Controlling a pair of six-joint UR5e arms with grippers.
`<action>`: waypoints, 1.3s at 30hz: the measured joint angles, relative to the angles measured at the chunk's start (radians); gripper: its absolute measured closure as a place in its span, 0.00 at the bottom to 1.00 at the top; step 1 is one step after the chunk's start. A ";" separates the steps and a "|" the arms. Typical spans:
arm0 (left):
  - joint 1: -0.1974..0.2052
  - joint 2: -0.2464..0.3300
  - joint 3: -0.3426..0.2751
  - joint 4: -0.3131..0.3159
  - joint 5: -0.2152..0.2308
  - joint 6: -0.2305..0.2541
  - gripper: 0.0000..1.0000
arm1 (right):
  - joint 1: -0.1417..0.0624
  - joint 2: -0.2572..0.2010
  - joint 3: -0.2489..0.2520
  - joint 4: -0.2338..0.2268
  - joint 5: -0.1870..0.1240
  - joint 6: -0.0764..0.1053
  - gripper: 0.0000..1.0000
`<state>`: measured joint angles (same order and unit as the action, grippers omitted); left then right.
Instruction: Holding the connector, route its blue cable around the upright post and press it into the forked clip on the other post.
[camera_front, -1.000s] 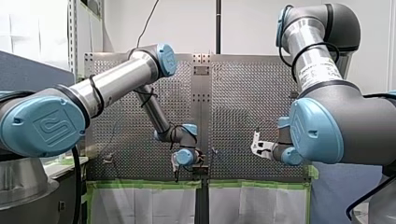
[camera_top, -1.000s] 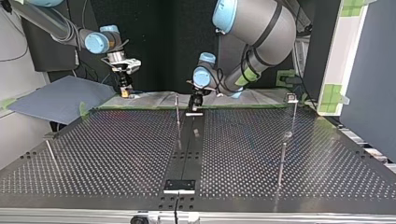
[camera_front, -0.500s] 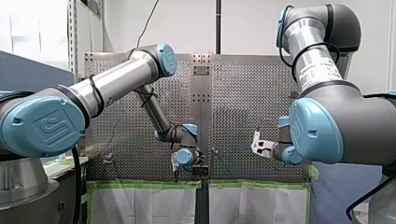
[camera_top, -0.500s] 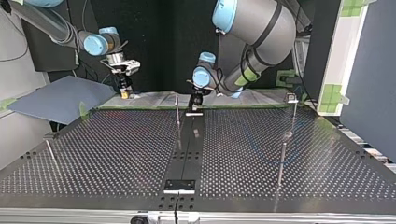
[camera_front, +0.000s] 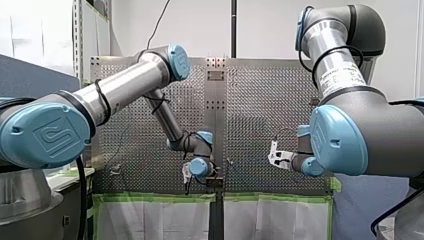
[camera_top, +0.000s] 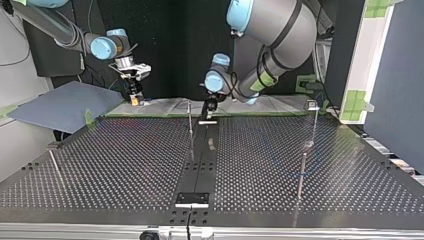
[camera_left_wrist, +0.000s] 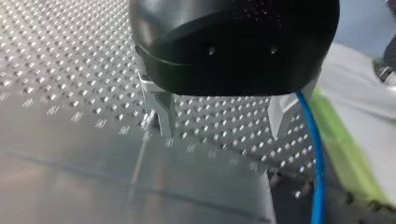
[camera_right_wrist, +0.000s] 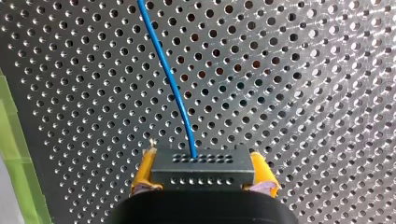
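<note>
My right gripper (camera_right_wrist: 201, 161) is shut, its yellow pads (camera_right_wrist: 142, 175) clamping a black connector (camera_right_wrist: 201, 170). A blue cable (camera_right_wrist: 170, 84) leaves the connector and runs ahead over the perforated plate. In the top view my right gripper (camera_top: 134, 96) hangs at the table's far left edge. My left gripper (camera_left_wrist: 219, 133) is open, with bare plate between its metal fingers (camera_left_wrist: 161, 116). The blue cable (camera_left_wrist: 314, 154) passes just outside one finger. In the top view my left gripper (camera_top: 208, 111) stands low beside a thin upright post (camera_top: 190, 117). Another post with a small top fitting (camera_top: 313, 106) stands at the far right.
More thin posts stand at the top view's right (camera_top: 301, 175) and near left (camera_top: 54, 164). A dark centre strip (camera_top: 200, 165) runs down the perforated table to a small bracket (camera_top: 192, 199). Green tape (camera_front: 155, 197) edges the table.
My left gripper has stayed almost in place, beside the centre post. My right gripper has stayed almost in place with the connector.
</note>
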<state>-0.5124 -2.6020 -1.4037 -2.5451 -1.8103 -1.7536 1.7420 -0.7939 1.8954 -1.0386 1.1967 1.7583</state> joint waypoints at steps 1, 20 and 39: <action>-0.002 0.007 -0.008 -0.004 0.008 0.001 0.00 | 0.001 0.001 0.000 0.000 0.000 0.000 1.00; -0.039 0.102 -0.149 -0.021 0.105 0.014 0.00 | 0.007 0.004 0.000 0.010 0.000 -0.003 1.00; -0.056 0.108 -0.162 0.000 0.148 0.017 0.00 | 0.008 0.004 0.001 0.011 0.000 -0.006 1.00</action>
<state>-0.5688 -2.4944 -1.5657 -2.5455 -1.6623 -1.7362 1.7503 -0.7894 1.8959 -1.0279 1.1967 1.7524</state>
